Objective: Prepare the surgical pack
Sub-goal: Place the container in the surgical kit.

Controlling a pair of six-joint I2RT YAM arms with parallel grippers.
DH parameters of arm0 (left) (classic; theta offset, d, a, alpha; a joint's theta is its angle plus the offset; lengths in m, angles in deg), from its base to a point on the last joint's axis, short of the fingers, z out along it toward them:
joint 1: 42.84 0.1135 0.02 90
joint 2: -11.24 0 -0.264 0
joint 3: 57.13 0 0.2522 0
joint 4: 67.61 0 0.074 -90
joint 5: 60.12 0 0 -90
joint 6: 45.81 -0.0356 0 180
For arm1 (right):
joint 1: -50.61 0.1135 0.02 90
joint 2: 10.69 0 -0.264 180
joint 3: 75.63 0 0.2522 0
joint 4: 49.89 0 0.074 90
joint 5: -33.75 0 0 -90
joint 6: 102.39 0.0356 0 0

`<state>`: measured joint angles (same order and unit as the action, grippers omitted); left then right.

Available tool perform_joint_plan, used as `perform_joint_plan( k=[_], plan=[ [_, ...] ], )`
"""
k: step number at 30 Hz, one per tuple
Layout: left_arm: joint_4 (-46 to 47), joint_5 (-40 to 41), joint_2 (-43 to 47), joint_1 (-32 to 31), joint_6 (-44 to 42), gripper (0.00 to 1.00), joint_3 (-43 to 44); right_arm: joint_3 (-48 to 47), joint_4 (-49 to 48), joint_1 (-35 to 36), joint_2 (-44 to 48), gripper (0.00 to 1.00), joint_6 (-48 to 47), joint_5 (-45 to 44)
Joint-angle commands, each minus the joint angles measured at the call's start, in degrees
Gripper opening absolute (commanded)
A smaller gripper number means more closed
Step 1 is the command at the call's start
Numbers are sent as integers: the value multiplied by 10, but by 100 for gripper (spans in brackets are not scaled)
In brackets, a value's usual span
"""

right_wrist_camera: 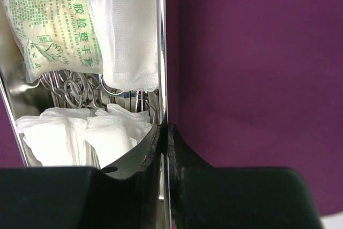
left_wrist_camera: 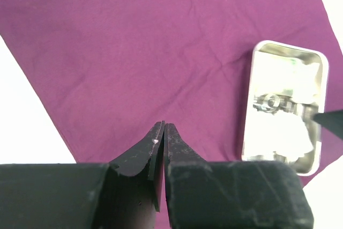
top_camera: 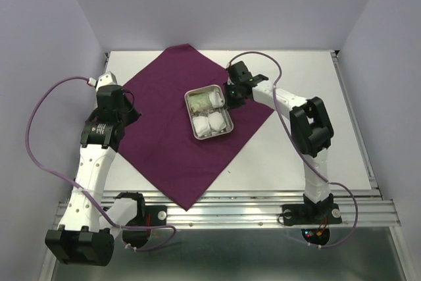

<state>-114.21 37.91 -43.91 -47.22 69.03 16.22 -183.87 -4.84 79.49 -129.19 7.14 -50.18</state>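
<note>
The surgical pack, a large maroon cloth point(top_camera: 164, 143), lies flat as a diamond on the white table; it also shows in the left wrist view point(left_wrist_camera: 134, 52) and the right wrist view point(right_wrist_camera: 252, 68). A small steel tray point(top_camera: 231, 125) stands on its middle. My right gripper point(top_camera: 229, 99) point(right_wrist_camera: 165, 127) is shut on the tray's right rim point(right_wrist_camera: 161, 52), one finger inside and one outside. My left gripper point(top_camera: 126, 111) point(left_wrist_camera: 163, 125) is shut and empty, well above the cloth near its left edge. The tray point(left_wrist_camera: 247, 111) is to its right.
The tray holds white gauze pads point(top_camera: 209, 123) point(right_wrist_camera: 69, 138), a folded gauze point(right_wrist_camera: 131, 30), a green-printed packet point(right_wrist_camera: 53, 20) and steel ring-handled instruments point(right_wrist_camera: 75, 89). Bare white table point(top_camera: 316, 97) shows at the cloth's sides. Grey walls stand left, right and behind.
</note>
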Motion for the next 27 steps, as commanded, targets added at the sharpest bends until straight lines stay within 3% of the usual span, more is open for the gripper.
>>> perform_joint_plan(
  k=[1, 12, 27],
  plan=[
    [1, 12, 28, 3, -11, 16, 10, -73, -41, 48, -29, 1, 61, 14],
    [-18, 26, 42, 4, -15, 16, 8, -238, -70, 151, -146, 1, 148, 1],
    [-28, 30, 51, 5, -13, 16, -1, -304, -170, 196, -227, 1, 270, -31]
  ],
)
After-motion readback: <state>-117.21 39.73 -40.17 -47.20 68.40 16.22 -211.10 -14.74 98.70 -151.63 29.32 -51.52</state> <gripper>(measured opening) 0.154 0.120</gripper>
